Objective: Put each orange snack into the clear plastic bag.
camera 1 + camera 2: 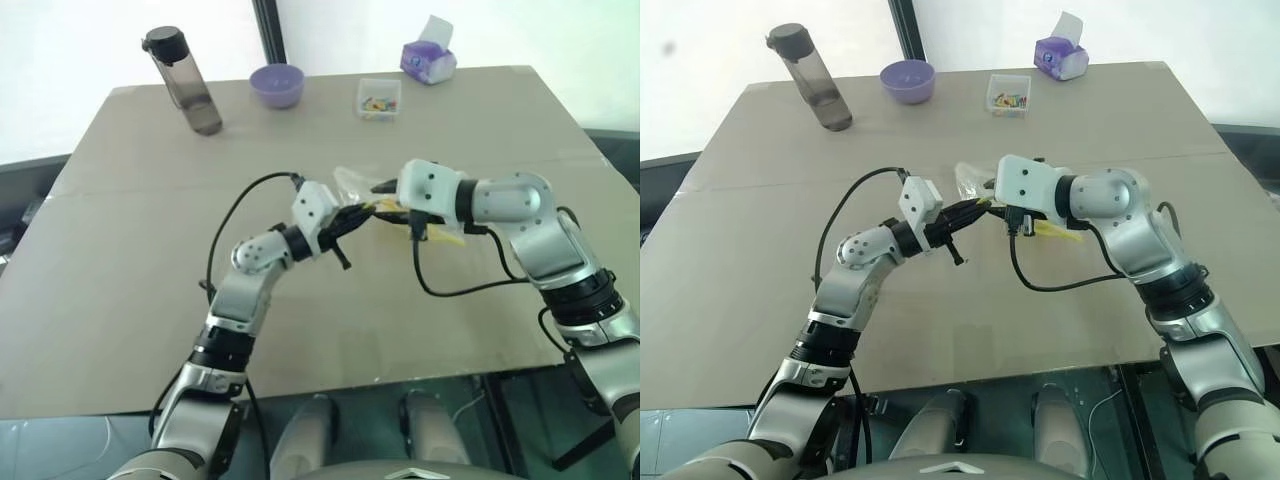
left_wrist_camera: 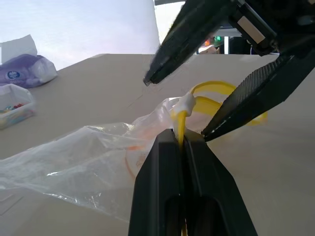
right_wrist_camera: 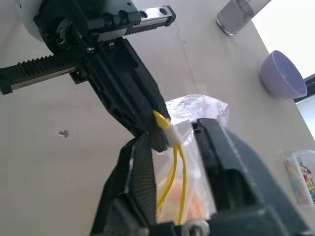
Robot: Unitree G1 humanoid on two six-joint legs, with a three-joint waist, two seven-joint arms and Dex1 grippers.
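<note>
Clear plastic bag (image 2: 93, 152) held above surface (image 1: 130, 250) mid-scene, orange snack (image 3: 170, 199) seemingly already inside. Left pincer (image 2: 182, 142) clamped tight on yellow seal strip (image 2: 183, 125). Right pincer (image 3: 172, 140) parted, astride strip, nothing gripped. Bagging apparently done; sealing perhaps left.

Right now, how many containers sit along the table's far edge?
4: the dark bottle at far left, then the purple bowl, the small clear box, and the purple tissue pack at right. Nothing appears hidden there.
</note>
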